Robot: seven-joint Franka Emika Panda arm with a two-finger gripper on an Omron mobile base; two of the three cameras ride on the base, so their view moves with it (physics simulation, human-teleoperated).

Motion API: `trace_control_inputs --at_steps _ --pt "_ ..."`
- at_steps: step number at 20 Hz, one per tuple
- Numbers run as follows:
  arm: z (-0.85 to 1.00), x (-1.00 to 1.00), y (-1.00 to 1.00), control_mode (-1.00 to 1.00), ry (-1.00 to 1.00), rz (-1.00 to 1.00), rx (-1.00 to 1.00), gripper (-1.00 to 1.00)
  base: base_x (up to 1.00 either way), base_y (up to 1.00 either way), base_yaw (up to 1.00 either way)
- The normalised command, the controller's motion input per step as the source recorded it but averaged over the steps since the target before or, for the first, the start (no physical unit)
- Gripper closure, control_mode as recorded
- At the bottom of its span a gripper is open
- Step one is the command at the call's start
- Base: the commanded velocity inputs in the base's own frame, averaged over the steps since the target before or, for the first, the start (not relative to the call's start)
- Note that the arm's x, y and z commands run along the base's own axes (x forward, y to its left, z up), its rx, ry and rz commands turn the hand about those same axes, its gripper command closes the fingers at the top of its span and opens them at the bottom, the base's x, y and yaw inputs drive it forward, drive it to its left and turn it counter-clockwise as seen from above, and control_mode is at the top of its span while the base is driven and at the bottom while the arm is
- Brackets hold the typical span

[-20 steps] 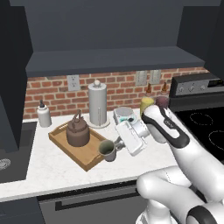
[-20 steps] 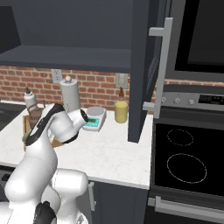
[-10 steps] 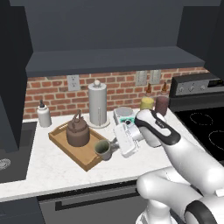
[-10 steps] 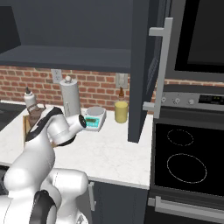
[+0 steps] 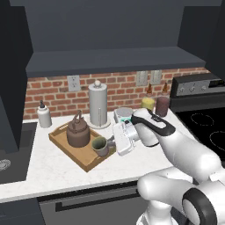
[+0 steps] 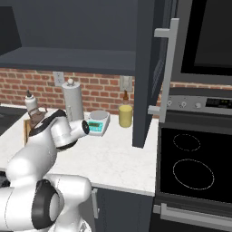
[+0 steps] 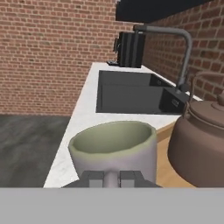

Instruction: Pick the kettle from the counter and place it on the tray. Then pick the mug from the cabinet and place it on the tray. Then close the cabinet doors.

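Over the tray's near right corner I have the end effector clamped narrow on the mug, upright beside the kettle; I think it's not yet touching down, though contact is hidden. Cabinet doors await closing.

The arm is swinging leftward across the counter toward the tray, carrying the mug with it. A second ago the mug was hanging just off the tray's right end; now it is sitting over the tray's near right corner, right beside the kettle, closer to it than before. The gripper is keeping its jaws closed on the mug's handle side, and its white hand is moving away from the scale, uncovering more of that scale in the right base view.
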Motion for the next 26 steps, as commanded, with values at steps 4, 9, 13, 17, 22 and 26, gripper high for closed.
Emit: trace_control_inputs --at_steps 4,9,13,17,22,26 --pt "0.00 0.32 0.10 -1.00 0.00 0.00 0.07 1.00 0.00 0.00 0.00" --pt "-0.08 0.35 0.13 -1.00 0.00 0.00 0.06 1.00 0.00 0.00 0.00" --pt "-0.19 0.29 0.15 -1.00 0.00 0.00 0.02 1.00 0.00 0.00 0.00" --pt "-0.22 0.17 0.02 -1.00 -0.01 0.00 0.01 1.00 0.00 0.00 0.00" --pt "-0.20 0.11 0.02 -1.00 -0.08 0.00 0.03 1.00 0.00 0.00 0.00" --pt "-0.09 0.12 0.01 -1.00 -0.10 0.00 0.04 1.00 0.00 0.00 0.00"
